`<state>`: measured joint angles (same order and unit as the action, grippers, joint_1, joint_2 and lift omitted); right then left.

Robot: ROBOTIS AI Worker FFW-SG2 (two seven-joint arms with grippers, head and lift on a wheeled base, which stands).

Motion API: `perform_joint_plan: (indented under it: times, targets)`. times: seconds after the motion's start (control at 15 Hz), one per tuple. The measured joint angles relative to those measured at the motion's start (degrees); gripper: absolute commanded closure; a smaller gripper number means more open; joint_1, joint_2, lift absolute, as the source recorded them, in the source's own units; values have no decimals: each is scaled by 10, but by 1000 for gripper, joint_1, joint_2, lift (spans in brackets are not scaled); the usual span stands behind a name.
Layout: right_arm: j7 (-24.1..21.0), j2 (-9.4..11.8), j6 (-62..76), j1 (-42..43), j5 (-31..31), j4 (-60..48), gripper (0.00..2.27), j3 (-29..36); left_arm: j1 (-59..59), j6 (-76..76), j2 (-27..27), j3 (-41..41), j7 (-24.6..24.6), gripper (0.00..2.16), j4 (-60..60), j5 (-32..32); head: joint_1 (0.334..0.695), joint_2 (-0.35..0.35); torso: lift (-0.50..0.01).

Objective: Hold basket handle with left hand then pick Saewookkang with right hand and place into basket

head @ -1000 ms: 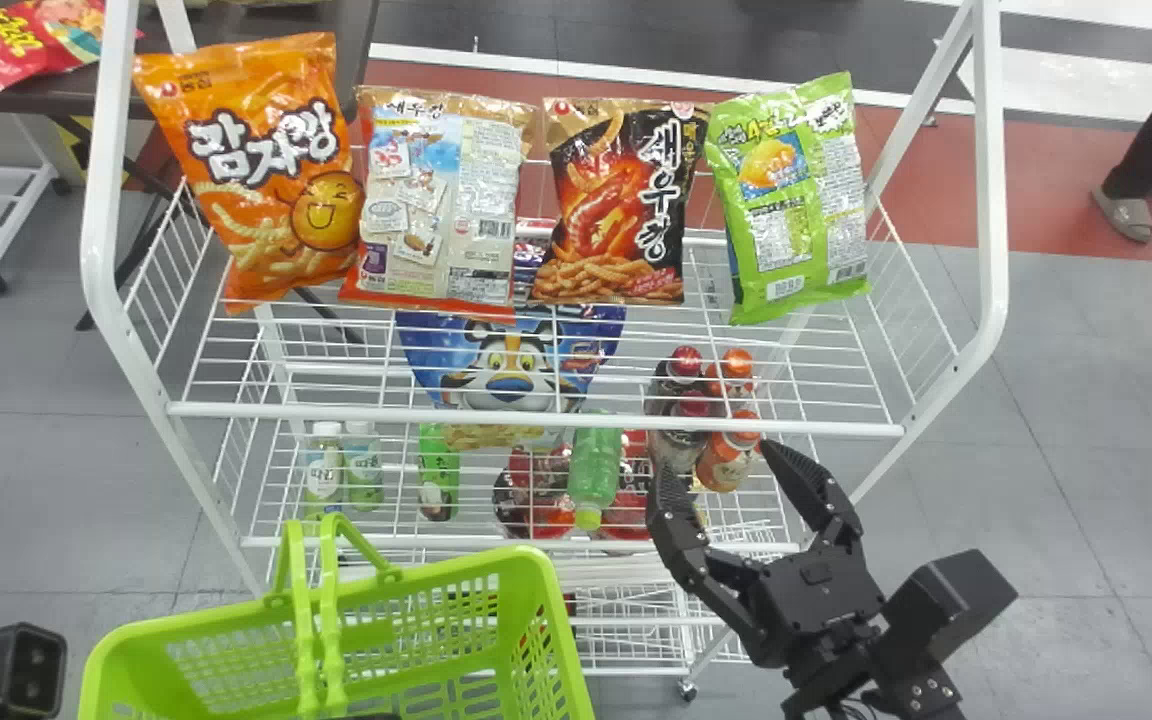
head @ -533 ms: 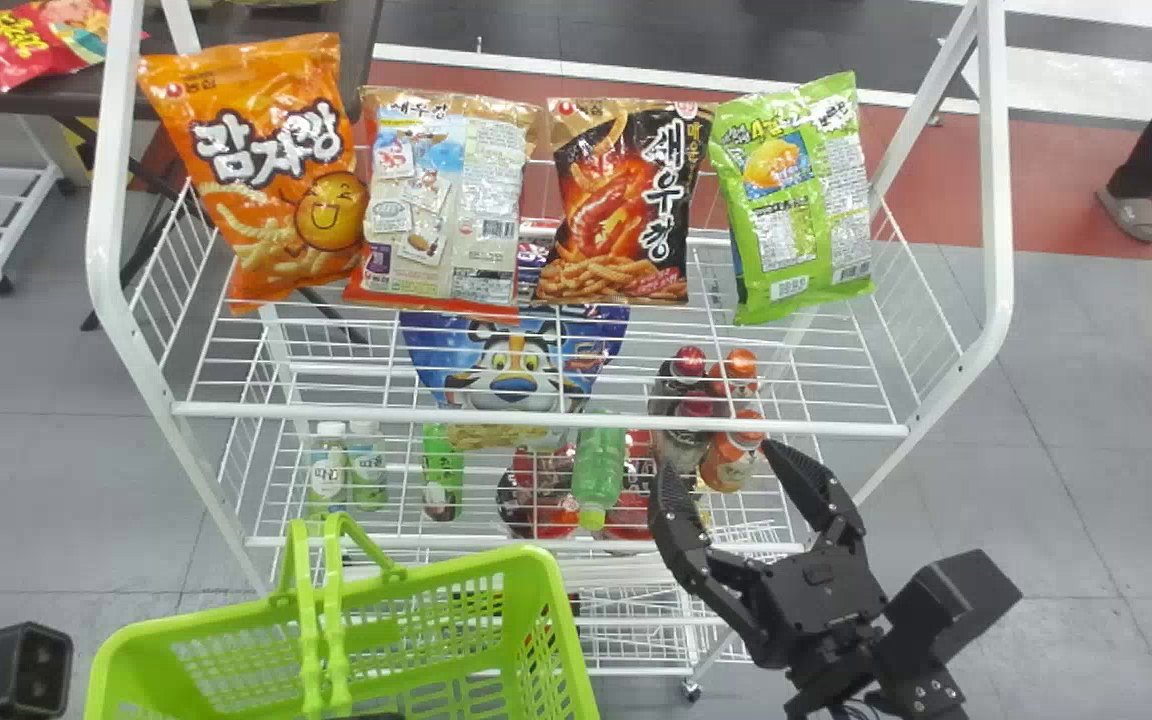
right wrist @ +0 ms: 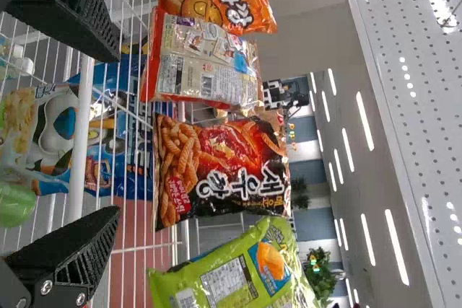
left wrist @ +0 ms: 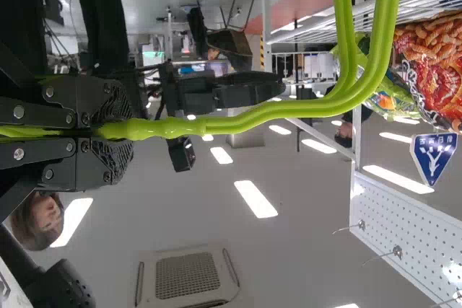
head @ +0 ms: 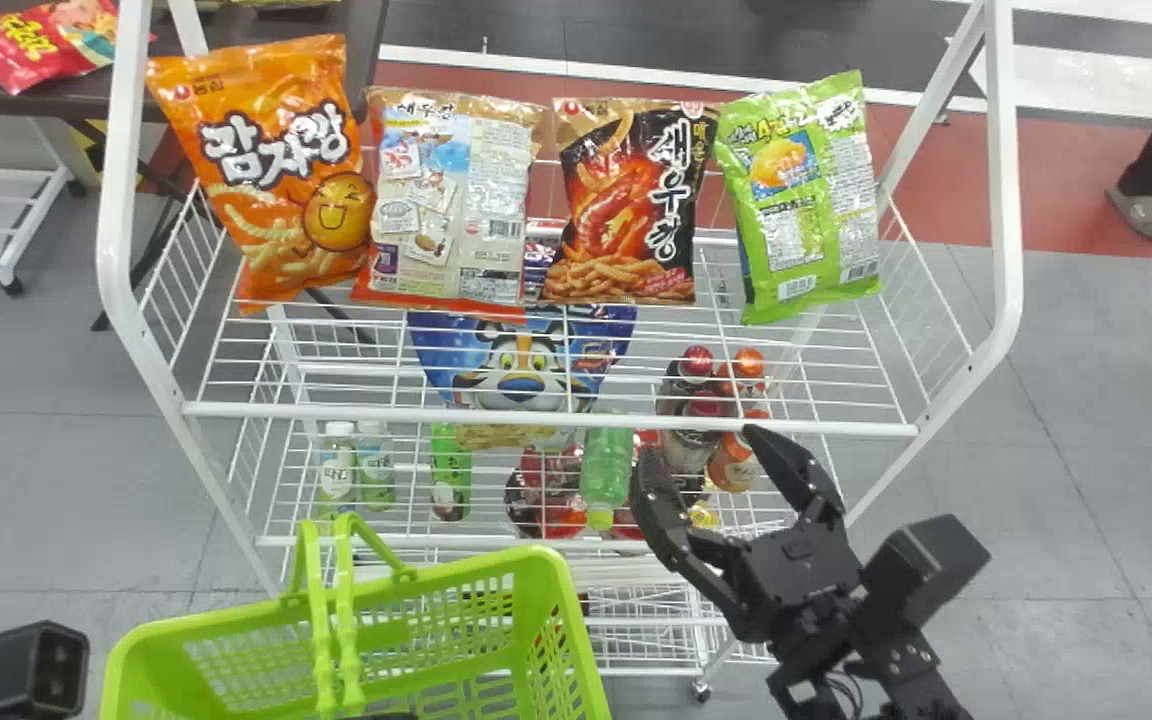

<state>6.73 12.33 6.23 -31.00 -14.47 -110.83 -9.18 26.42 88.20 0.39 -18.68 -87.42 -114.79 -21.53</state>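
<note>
My right gripper (head: 704, 450) stands wide open with nothing between its fingers, while my left gripper (head: 388, 716) is closed on the handle (left wrist: 141, 130) of the one green basket (head: 548, 562). The Saewookkang (head: 626, 200), a black and red bag, is on the upper shelf (head: 536, 418) between the beige bag (head: 481, 210) and the green bag (head: 796, 200); with the orange bag (head: 271, 180), I count four bags there. Lower down are four bottles with red or orange caps (head: 733, 465), two white-capped bottles (head: 338, 470) and one green bottle (head: 604, 470).

Basket (head: 582, 640) cut off at bottom edge; red-capped bottles (head: 688, 448) part-hidden
</note>
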Motion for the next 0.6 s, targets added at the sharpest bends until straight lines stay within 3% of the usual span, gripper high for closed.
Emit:
perform_joint_plan:
  times: [0.4, 0.6]
  targets:
    - [-29, -38, -109, 95, 33, 0, 56, -58, -1, 0, 3, 2, 0, 2152, -4, 0, 695, 23, -19]
    - [-63, -46, -156, 149, 41, 9, 56, -96, -1, 0, 3, 4, 0, 2152, -4, 0, 695, 62, -19]
